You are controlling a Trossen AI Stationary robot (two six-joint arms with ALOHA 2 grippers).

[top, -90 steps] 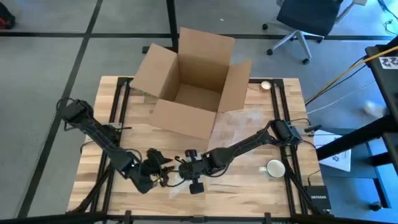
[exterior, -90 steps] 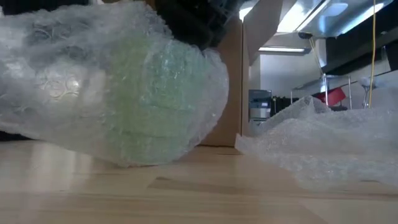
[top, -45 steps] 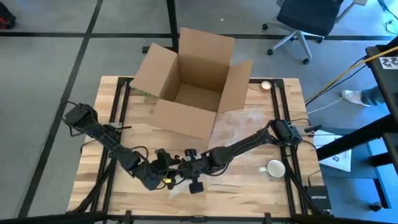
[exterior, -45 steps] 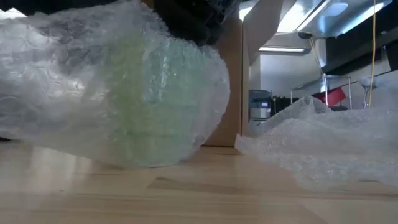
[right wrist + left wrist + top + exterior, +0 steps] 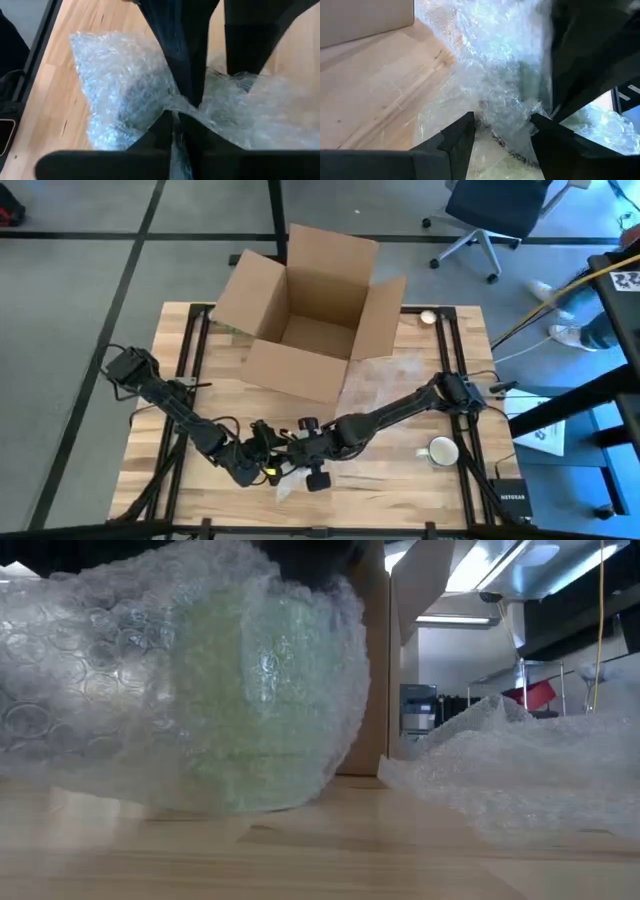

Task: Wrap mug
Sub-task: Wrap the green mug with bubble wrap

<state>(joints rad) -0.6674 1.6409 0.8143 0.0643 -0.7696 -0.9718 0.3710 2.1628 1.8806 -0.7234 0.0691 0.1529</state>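
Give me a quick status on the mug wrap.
Left gripper open at the bubble wrap. Right gripper shut on bubble wrap. Green mug bundled inside, near the table's front edge. Nothing blocking; white mug sits apart.

The open box (image 5: 308, 315) stands at the far middle of the table (image 5: 420, 470), and everything else sits off it. Nearer than the box, close to the table's front edge, lies the bundle of bubble wrap (image 5: 190, 690), with the left gripper (image 5: 262, 460) on its left side and the right gripper (image 5: 300, 452) on its right. A loose sheet of wrap (image 5: 385, 380) lies just right of the box. The mug (image 5: 441, 450) stands well right of the bundle, near the table's right edge.
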